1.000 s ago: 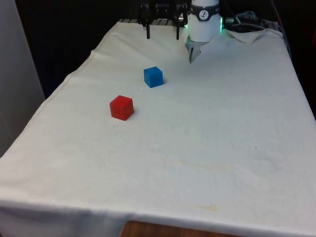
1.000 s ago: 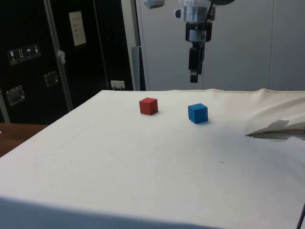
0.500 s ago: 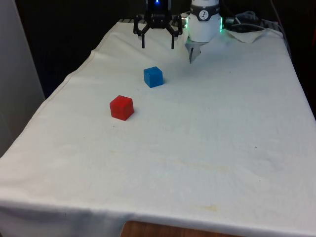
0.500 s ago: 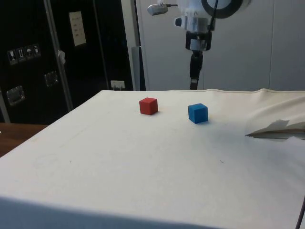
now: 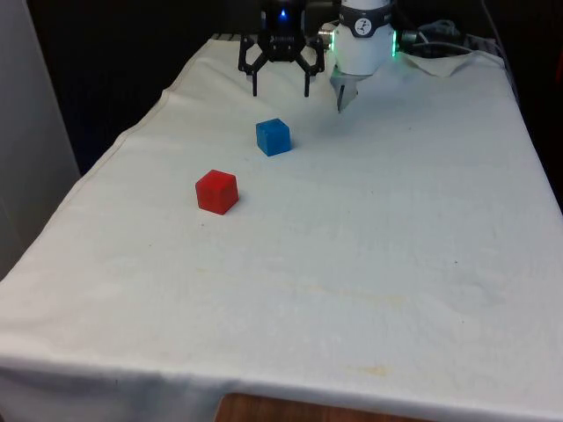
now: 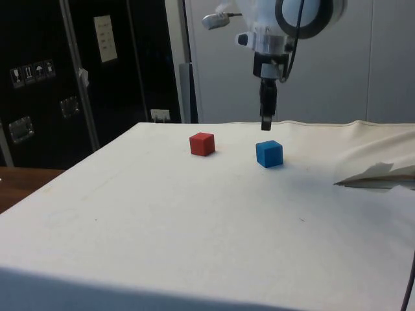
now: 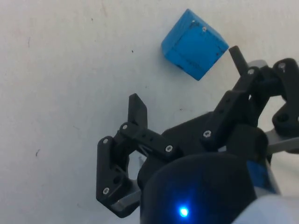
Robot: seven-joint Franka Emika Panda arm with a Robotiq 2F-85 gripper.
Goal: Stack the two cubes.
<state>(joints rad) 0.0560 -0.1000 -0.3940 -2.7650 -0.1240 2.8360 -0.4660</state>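
— White cloth covers the tabletop point(image 5: 396, 229) in the front view, yes? Where do the cubes sit on it?

— Both rest on the cloth toward the front view's left. The blue cube point(image 5: 273, 137) lies farther back; the red cube point(image 5: 216, 192) lies nearer the camera and further left. They are near each other but apart, neither on top of the other.

— And the claw there?

— The claw point(image 5: 281, 88) hangs above the blue cube, not touching it. Its two black fingers are spread wide, with nothing between them.

— What does the side view give?

— The red cube point(image 6: 202, 144) and the blue cube point(image 6: 269, 154) stand side by side on the tabletop point(image 6: 194, 220) with a clear gap between them. The claw point(image 6: 266, 124) points straight down and hovers just above the blue cube, a little off its centre toward the red one. Its fingers line up edge-on from here, so the spread cannot be told from this angle.

— The wrist view?

— The blue cube point(image 7: 195, 44) sits on the cloth, turned at an angle to the claw point(image 7: 187, 77). It lies beyond the fingertips, close to one finger point(image 7: 238, 58), while the other finger point(image 7: 138, 109) stands well away from it. The fingers are parted and hold nothing.
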